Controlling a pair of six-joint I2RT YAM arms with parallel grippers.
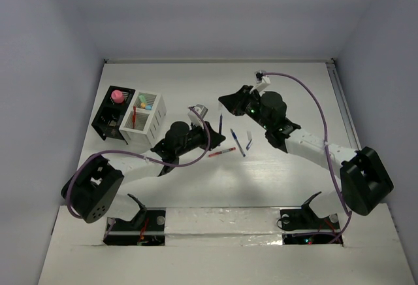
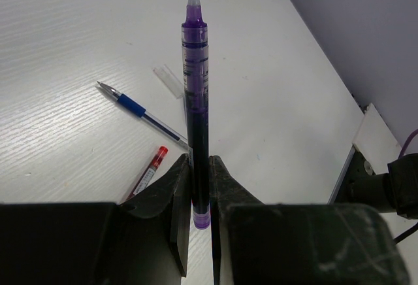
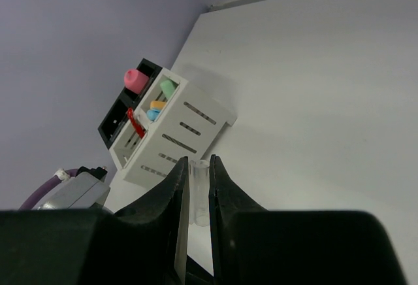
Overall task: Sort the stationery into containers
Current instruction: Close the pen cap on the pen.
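Note:
My left gripper (image 2: pixel 200 161) is shut on an uncapped purple pen (image 2: pixel 196 102), whose tip points away from me; in the top view the gripper (image 1: pixel 212 130) holds the pen (image 1: pixel 221 123) near the table's middle. My right gripper (image 3: pixel 198 162) is shut on a clear pen cap (image 3: pixel 199 190) and hangs above the table (image 1: pixel 228 100). A red pen (image 1: pixel 222 151), a blue pen (image 1: pixel 238 142) and another clear cap (image 1: pixel 249 138) lie on the table. The black box (image 1: pixel 110 116) holds a pink-topped piece (image 1: pixel 117 95). The white box (image 1: pixel 149 128) holds green (image 3: pixel 168 87), orange and blue bits and a red pen (image 3: pixel 136 125).
The boxes stand at the left back, close to the grey side wall. In the left wrist view the blue pen (image 2: pixel 140 110), red pen (image 2: pixel 150 170) and clear cap (image 2: pixel 168 80) lie just left of the held pen. A purple cable loops over each arm.

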